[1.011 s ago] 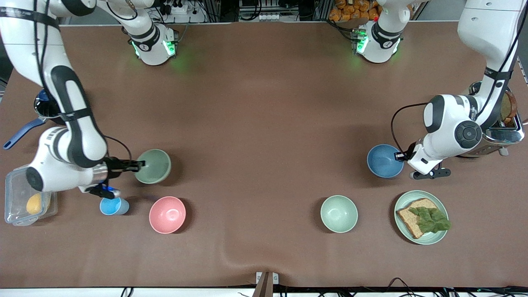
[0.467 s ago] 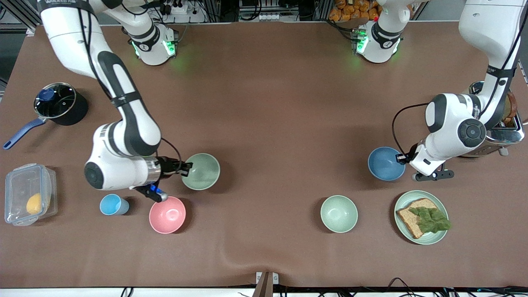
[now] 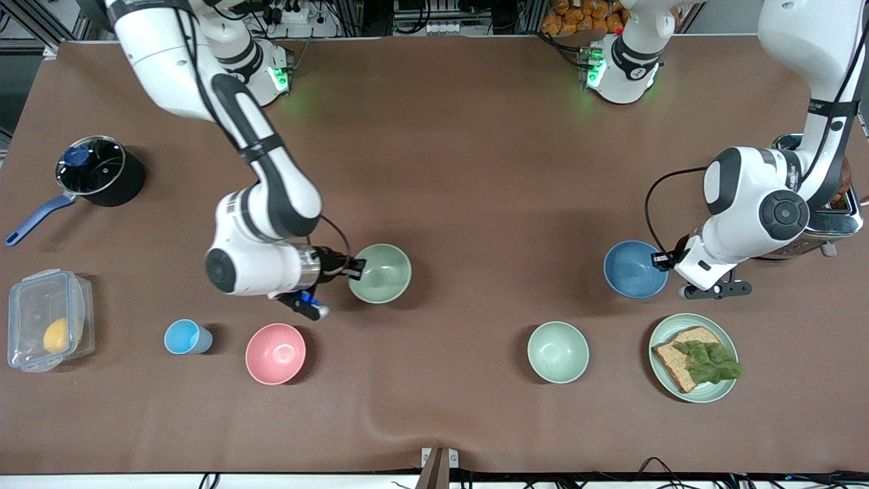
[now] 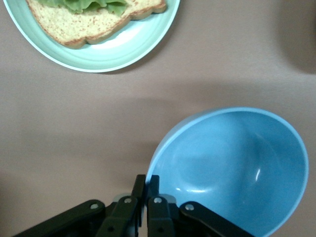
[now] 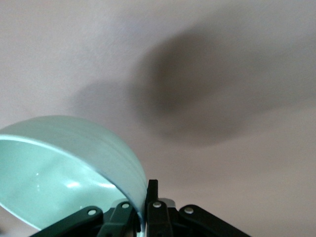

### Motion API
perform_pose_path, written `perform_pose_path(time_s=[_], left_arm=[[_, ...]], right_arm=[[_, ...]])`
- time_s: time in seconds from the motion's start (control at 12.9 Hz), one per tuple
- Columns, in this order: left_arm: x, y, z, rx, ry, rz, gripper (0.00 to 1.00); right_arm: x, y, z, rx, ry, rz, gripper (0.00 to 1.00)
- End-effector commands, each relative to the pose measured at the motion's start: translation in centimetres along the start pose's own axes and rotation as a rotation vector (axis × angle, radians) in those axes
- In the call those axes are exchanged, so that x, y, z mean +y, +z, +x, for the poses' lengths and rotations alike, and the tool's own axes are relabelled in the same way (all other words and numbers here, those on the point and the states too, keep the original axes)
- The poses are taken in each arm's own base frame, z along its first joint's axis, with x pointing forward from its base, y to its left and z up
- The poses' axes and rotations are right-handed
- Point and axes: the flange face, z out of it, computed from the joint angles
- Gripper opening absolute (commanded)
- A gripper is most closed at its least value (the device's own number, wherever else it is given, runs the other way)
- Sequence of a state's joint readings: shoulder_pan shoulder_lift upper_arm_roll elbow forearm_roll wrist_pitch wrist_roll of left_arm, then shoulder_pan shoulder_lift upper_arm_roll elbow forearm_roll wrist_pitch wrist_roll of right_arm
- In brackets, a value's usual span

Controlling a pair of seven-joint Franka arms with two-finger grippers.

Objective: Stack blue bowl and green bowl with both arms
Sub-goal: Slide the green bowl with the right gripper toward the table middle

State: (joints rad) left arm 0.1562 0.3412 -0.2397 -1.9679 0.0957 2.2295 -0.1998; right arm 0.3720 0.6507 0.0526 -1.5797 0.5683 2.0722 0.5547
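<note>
1. The right gripper (image 3: 354, 269) is clamped tight on the rim of the green bowl (image 3: 381, 273), one finger inside the wall and one outside. It carries the bowl in the air over the bare middle of the table (image 3: 475, 170), its shadow lying on the cloth below.
2. The left gripper (image 3: 662, 259) is pinched the same way on the rim of the blue bowl (image 3: 633, 269), toward the left arm's end of the table. This bowl is lifted too.
3. Both bowls look stiff, light and glossy. A thin rim pinch should carry them, but the smooth wall could slip or pivot between the pads, so I would keep the bowl level and move gently.
4. The rim is the only handy hold; for nesting, the grip should stay on the side away from the other bowl.
5. Nearer the camera stand a mint bowl (image 3: 558, 352) and a plate (image 3: 726, 388) with bread, just beside the blue bowl; a pink bowl (image 3: 275, 353) and a small cup (image 3: 187, 337) sit toward the right arm's end.
</note>
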Motion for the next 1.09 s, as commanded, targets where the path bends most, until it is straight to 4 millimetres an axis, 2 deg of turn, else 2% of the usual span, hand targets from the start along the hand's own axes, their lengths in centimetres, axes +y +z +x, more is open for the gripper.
perform_pose_path(time_s=[0.0, 0.39, 0.47, 0.62, 0.7, 0.86, 1.01], left_arm=[[1.3, -1.9, -0.1, 0.000, -0.010, 0.009, 0.00], [2.9, -2.8, -0.2, 0.015, 0.011, -0.004, 0.00], [3.4, -3.1, -0.1, 0.020, 0.006, -0.008, 0.00], [4.7, -3.5, -0.2, 0.028, -0.003, -0.015, 0.00], [5.7, -3.6, -0.4, 0.028, -0.007, -0.020, 0.00], [7.6, -3.8, -0.9, 0.026, -0.038, -0.031, 0.00], [9.1, -4.0, -1.3, 0.026, -0.048, -0.038, 0.00]], right_arm=[[-2.3, 3.9, -2.2, 0.040, 0.072, 0.016, 0.00], [-5.9, 12.7, -6.1, 0.090, 0.145, 0.140, 0.00], [-6.1, 13.1, -6.4, 0.105, 0.161, 0.155, 0.10], [-6.3, 13.8, -6.9, 0.103, 0.176, 0.153, 0.91], [-6.4, 13.6, -6.9, 0.100, 0.235, 0.158, 1.00], [-7.1, 12.2, -6.8, 0.100, 0.335, 0.185, 1.00], [-7.2, 9.9, -6.1, 0.100, 0.444, 0.214, 1.00]])
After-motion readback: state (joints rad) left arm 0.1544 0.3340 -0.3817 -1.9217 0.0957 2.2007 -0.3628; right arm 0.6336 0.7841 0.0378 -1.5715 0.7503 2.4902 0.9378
